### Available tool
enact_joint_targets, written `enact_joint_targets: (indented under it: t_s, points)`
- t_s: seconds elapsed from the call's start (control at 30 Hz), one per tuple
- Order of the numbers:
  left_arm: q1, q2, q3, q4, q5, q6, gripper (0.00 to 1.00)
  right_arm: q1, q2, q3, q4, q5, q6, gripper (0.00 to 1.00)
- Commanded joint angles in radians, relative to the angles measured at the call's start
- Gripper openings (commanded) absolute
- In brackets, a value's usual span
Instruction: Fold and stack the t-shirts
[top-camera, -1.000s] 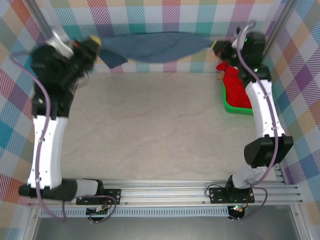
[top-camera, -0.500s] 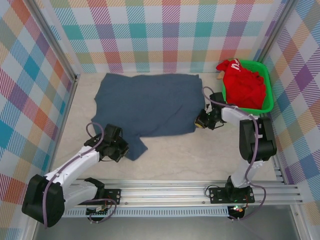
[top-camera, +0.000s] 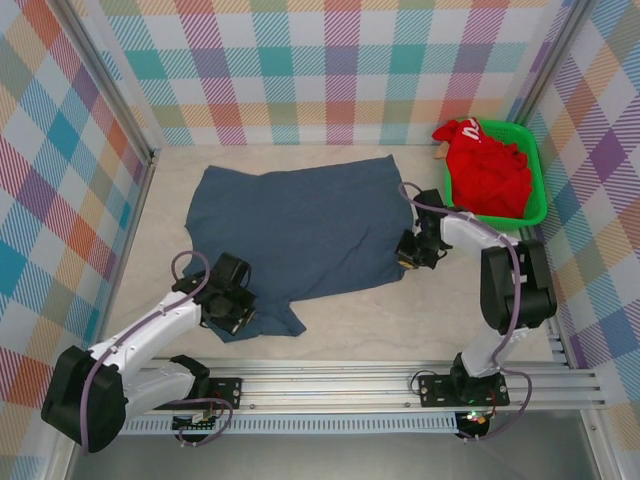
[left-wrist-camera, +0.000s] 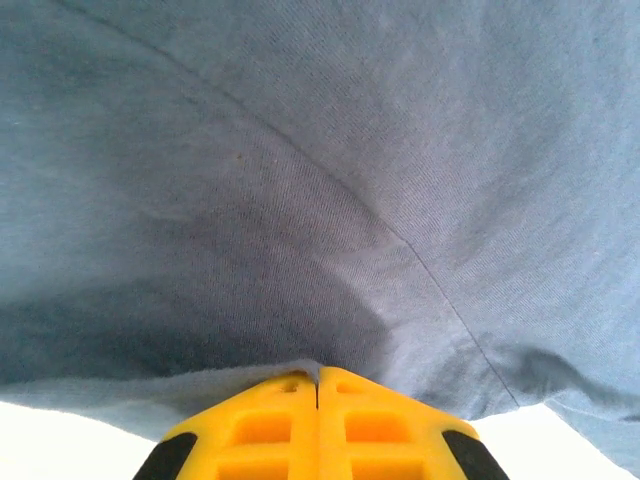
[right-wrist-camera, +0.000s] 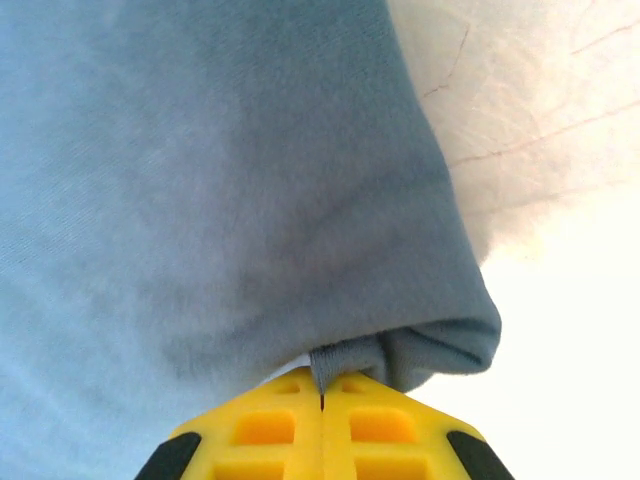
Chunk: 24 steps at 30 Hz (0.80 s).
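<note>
The slate-blue t-shirt (top-camera: 290, 225) lies spread over the middle of the table. My left gripper (top-camera: 240, 318) is shut on its near-left edge, low by the table; in the left wrist view the yellow jaws (left-wrist-camera: 318, 375) pinch a fold of the blue cloth (left-wrist-camera: 330, 170). At the shirt's right edge my right gripper (top-camera: 403, 256) is shut on the cloth; in the right wrist view its tips (right-wrist-camera: 321, 388) clamp a bunched hem of the blue shirt (right-wrist-camera: 220, 190). The red t-shirt (top-camera: 487, 170) sits crumpled in the basket.
A green plastic basket (top-camera: 541, 190) stands at the back right against the checked wall. Bare pale tabletop (top-camera: 400, 315) runs along the near side between the shirt and the arm rail. Checked walls close in the left, back and right.
A second ago both arms held the blue shirt high at the back. It now lies spread on the table, dragged a little nearer over the last half second, both grippers still shut on it.
</note>
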Motion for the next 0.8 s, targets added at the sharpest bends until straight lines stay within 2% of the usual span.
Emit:
enact_joint_targets:
  t_s: [0.0, 0.1, 0.23, 0.33, 0.43, 0.6, 0.67, 0.77]
  points:
    - [-0.013, -0.039, 0.189, -0.083, -0.118, 0.033, 0.0, 0.015, -0.161, 0.02, -0.008, 0.014, -0.04, 0.0]
    - [-0.013, 0.019, 0.522, -0.098, -0.259, 0.246, 0.0, 0.018, -0.281, 0.111, 0.078, -0.015, -0.075, 0.0]
    - [-0.014, 0.183, 1.027, -0.121, -0.436, 0.533, 0.0, 0.017, -0.315, 0.353, 0.145, 0.011, -0.113, 0.0]
    - [-0.014, 0.249, 1.266, -0.073, -0.518, 0.665, 0.0, 0.017, -0.319, 0.494, 0.2, 0.022, -0.119, 0.0]
    - [-0.014, 0.257, 1.399, -0.004, -0.567, 0.753, 0.0, 0.017, -0.328, 0.61, 0.199, 0.014, -0.114, 0.0]
    - [-0.013, 0.232, 1.524, 0.119, -0.581, 0.851, 0.0, 0.017, -0.426, 0.631, 0.255, 0.029, -0.096, 0.0]
    - [-0.012, 0.269, 1.62, 0.124, -0.565, 0.889, 0.0, 0.017, -0.43, 0.657, 0.251, 0.035, -0.081, 0.0]
    - [0.003, 0.412, 1.839, 0.078, -0.529, 0.926, 0.0, 0.016, -0.388, 0.709, 0.256, 0.043, -0.057, 0.0]
